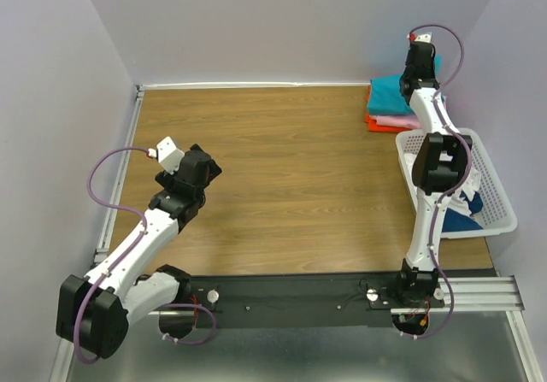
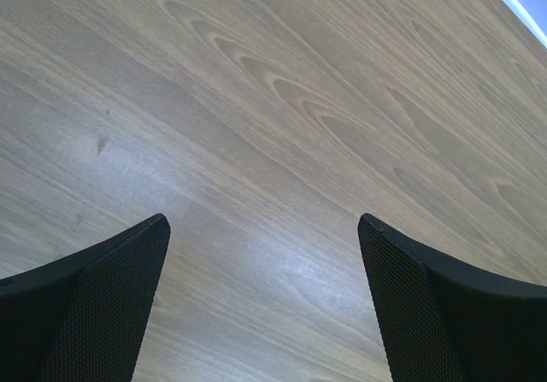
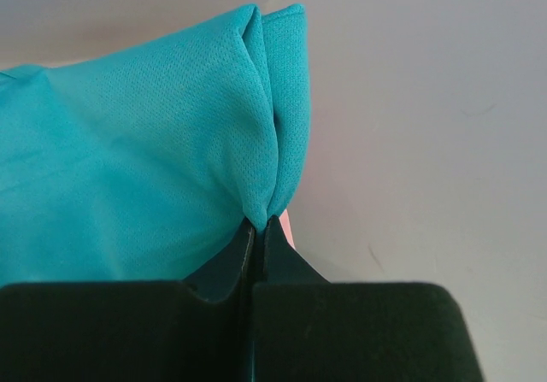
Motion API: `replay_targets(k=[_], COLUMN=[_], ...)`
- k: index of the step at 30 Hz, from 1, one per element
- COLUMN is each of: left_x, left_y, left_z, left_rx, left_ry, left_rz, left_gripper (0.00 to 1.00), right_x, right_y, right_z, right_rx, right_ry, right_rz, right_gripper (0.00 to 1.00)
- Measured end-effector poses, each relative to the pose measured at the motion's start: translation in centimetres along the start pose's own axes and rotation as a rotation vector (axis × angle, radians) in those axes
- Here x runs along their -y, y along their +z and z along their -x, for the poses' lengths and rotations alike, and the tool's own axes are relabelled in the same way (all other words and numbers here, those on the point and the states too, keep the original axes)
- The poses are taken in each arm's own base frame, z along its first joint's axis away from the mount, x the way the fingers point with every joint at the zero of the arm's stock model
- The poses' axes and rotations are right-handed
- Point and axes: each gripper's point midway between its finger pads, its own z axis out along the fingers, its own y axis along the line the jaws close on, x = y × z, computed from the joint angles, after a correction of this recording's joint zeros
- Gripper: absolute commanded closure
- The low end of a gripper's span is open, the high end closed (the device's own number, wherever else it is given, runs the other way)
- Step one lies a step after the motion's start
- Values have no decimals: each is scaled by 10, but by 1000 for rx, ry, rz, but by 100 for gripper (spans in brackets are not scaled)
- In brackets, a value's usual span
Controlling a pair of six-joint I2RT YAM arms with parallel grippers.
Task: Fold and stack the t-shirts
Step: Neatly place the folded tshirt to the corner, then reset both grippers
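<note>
A folded teal t-shirt [image 1: 391,94] lies on top of a pink shirt [image 1: 397,121] and an orange-red shirt [image 1: 385,127] in a stack at the far right of the table. My right gripper [image 1: 420,57] is over the stack's far right corner. In the right wrist view the gripper [image 3: 259,222] is shut on a pinched fold of the teal t-shirt [image 3: 154,151]. My left gripper [image 1: 205,164] hovers over bare wood at the left, and in its wrist view it [image 2: 263,228] is open and empty.
A white lattice basket [image 1: 496,196] stands at the right edge, holding a dark blue shirt [image 1: 471,215] and some white cloth [image 1: 469,197]. Grey walls close in the table at the back and both sides. My right arm [image 1: 436,168] reaches over the basket.
</note>
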Motion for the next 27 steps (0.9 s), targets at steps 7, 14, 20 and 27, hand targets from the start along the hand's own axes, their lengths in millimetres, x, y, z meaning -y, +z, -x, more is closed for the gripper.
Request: replay_targets(k=[7,14,20,27], left_x=[0,2,14,39], left_y=[2,1,-9,-21], left_z=[0,3,19,34], left_rx=[0,7,45,81], left_ry=[4,-1,-21,-1], left_rz=[3,-9,-79,-222], left_gripper=[2,2,2,2], right_x=[-4,-9,-19,-26], right_y=[20,21,-2,-79], right_z=[-28,-29,-31,18], right_rx=[-50,-52,-57,34], right_ry=[5,42,83,238], right_rz=[-1,16,116,234], right_gripper=[0,0,0,0])
